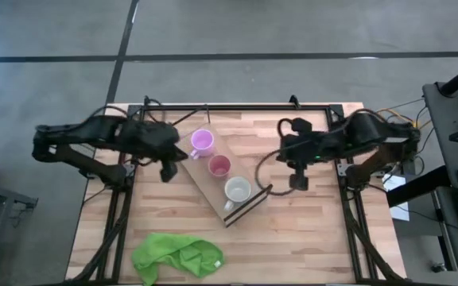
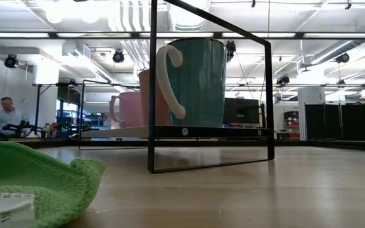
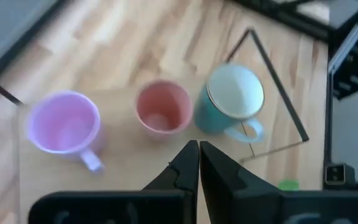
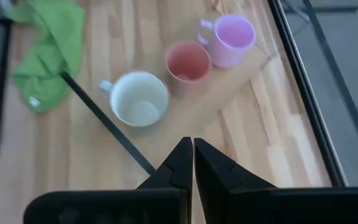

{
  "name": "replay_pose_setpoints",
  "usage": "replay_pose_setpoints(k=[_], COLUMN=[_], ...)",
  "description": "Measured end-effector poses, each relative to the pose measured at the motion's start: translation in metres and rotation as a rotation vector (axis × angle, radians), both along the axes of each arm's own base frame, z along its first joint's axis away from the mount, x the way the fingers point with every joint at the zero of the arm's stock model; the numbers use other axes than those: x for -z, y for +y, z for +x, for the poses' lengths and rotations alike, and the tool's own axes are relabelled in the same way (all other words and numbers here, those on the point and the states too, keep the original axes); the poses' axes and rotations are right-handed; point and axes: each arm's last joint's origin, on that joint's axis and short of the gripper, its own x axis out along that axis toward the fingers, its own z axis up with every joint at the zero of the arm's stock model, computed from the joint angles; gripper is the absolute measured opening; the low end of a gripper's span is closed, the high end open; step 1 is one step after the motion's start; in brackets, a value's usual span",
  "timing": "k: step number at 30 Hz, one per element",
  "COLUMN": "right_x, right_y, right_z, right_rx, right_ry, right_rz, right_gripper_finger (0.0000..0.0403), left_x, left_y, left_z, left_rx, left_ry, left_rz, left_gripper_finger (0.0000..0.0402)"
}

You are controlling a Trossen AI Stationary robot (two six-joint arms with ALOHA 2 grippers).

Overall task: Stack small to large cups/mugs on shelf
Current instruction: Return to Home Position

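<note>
Three cups stand in a row on the light-wood shelf (image 1: 213,197), which lies slanted at the table's middle. They are a light purple cup with a handle (image 1: 203,141), a smaller pink-red cup (image 1: 219,166), and a larger mug (image 1: 238,190) that is white inside and teal outside (image 2: 198,82). In the low view the shelf board (image 2: 170,132) sits raised on a dark wire frame. My left gripper (image 1: 168,171) is shut and empty, left of the shelf (image 3: 199,155). My right gripper (image 1: 297,181) is shut and empty, right of the shelf (image 4: 192,152).
A crumpled green cloth (image 1: 177,256) lies near the table's front edge, left of centre. A dark frame runs along the table's far edge (image 1: 245,107). A person (image 2: 8,114) sits in the room far behind the table.
</note>
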Motion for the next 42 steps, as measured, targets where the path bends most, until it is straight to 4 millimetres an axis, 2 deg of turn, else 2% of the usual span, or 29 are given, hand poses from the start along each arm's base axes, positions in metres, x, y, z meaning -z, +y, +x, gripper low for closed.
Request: replay_pose_setpoints(k=[3, 7, 10, 14, 19, 24, 33, 42], right_x=[0.002, 0.010, 0.016, 0.018, 0.028, 0.043, 0.031, 0.035], right_y=[0.000, 0.000, 0.001, 0.002, 0.000, -0.010, -0.019, -0.022], right_z=[-0.012, -0.024, -0.027, -0.024, -0.020, -0.020, -0.037, -0.051], right_rx=[-0.023, -0.076, -0.125, -0.178, -0.204, -0.162, -0.166, -0.180], right_ry=[-0.072, -0.188, -0.325, -0.594, -0.848, -0.880, -0.920, -0.906], right_rz=[0.022, 0.065, 0.072, 0.049, -0.004, -0.012, -0.079, -0.107], right_gripper_finger=[0.0008, 0.0008, 0.0008, 0.0008, 0.0008, 0.0008, 0.0008, 0.0008], left_x=[-0.009, -0.021, -0.032, -0.047, -0.055, -0.056, -0.059, -0.053], left_y=[0.002, 0.002, 0.002, 0.001, -0.001, -0.001, -0.002, 0.001], left_z=[-0.017, -0.028, -0.029, -0.029, -0.024, -0.018, -0.013, -0.045], left_rx=[0.020, 0.119, 0.166, 0.213, 0.238, 0.266, 0.302, 0.274], left_ry=[-0.061, -0.169, -0.280, -0.435, -0.527, -0.550, -0.593, -0.670], left_rz=[0.039, 0.128, 0.187, 0.236, 0.232, 0.280, 0.360, 0.351], left_gripper_finger=[0.0000, 0.0000, 0.0000, 0.0000, 0.0000, 0.0000, 0.0000, 0.0000])
